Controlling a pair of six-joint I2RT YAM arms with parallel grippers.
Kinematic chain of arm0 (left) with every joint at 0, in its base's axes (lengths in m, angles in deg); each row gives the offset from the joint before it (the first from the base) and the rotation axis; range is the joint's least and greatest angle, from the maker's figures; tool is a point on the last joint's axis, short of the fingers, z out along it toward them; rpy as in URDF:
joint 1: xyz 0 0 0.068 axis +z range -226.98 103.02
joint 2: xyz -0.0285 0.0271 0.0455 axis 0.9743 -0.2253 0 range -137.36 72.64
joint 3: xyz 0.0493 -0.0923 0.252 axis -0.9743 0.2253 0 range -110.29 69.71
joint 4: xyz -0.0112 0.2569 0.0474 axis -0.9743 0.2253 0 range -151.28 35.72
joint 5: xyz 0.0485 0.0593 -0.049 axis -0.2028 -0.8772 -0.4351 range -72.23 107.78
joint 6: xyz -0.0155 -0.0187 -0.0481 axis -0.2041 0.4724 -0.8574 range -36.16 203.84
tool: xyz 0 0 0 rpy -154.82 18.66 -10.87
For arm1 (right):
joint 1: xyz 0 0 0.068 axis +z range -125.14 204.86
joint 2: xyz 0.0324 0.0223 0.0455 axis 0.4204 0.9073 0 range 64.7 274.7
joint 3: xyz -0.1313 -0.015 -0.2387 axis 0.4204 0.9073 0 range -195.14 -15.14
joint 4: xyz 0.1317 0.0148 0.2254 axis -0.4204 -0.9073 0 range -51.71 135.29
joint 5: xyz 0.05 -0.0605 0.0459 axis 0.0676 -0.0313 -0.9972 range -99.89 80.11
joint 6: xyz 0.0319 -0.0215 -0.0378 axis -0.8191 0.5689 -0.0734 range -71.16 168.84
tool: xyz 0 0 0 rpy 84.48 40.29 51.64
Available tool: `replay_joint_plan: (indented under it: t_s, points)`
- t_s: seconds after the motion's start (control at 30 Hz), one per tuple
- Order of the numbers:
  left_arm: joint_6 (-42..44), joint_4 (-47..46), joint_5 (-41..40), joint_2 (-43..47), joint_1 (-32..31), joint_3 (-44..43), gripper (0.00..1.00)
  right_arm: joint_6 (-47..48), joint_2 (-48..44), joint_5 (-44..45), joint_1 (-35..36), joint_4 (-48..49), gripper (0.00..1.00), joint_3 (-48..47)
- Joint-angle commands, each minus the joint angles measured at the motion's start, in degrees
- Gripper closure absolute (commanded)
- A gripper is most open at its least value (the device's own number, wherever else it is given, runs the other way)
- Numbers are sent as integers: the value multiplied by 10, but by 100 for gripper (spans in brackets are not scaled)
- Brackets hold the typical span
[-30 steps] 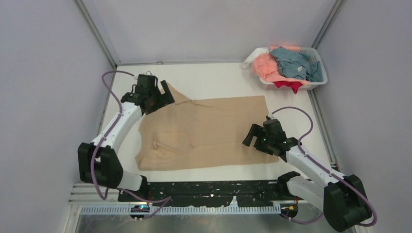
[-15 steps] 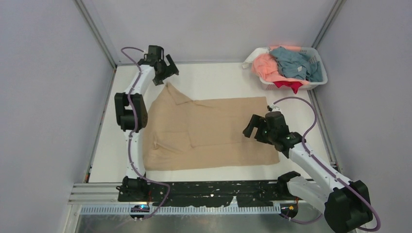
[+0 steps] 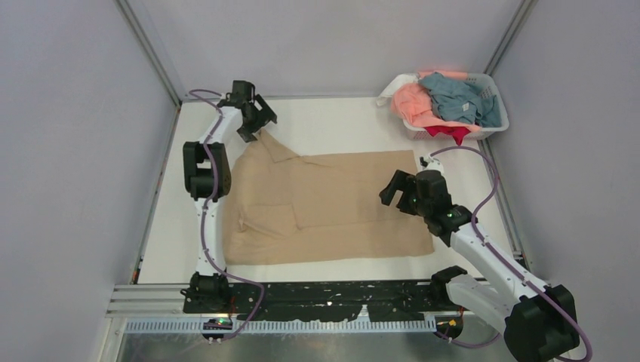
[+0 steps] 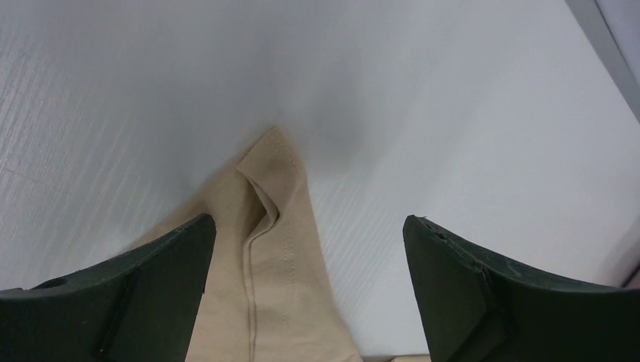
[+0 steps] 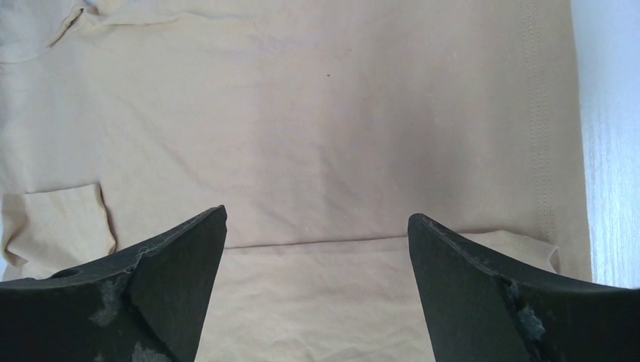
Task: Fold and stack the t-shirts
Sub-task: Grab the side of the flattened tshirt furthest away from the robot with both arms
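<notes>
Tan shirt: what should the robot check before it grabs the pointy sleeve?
1. The left jaws are open: ok, wide apart.
2. The sleeve lies between the left jaws: ok, though nearer one side.
3. The left jaws are low enough to pinch: cannot tell.
4. The right jaws are open: ok, over the shirt.
5. The shirt lies flat: not ok, a flap is folded over.
6. The basket is clear of the shirt: ok, apart in the far corner.
</notes>
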Motion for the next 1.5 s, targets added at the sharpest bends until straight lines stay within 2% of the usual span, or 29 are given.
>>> replay_joint_plan:
  t_s: [0.0, 0.17, 0.47, 0.8, 1.03, 1.23, 1.27, 1.33, 1.47]
  points:
    - [-28, -27, -11, -7, 3, -23, 5, -1, -11, 12, -3, 29, 5, -18]
    - [-37, -44, 17, -13, 5, -21, 11, -8, -19, 18, -3, 30, 5, -11]
    - [-49, -76, 20, -31, 6, -33, 22, -19, -21, 19, -3, 26, 5, -4]
    - [-49, -87, 30, -28, 6, -21, 62, -23, -21, 29, -3, 24, 5, -8]
    - [-29, -64, 30, -20, 6, -19, 78, -23, -28, 35, -4, 14, 5, -18]
    - [1, -37, 49, -29, 6, -41, 80, -15, -56, 55, -4, -1, 5, -21]
    - [4, -35, 51, -27, 6, -39, 84, -15, -62, 60, -4, -4, 5, -21]
    - [11, -38, 56, -22, 6, -32, 100, -13, -73, 65, -4, -7, 5, -19]
    - [18, -55, 74, -16, 6, -13, 100, -9, -81, 77, -5, -7, 5, -17]
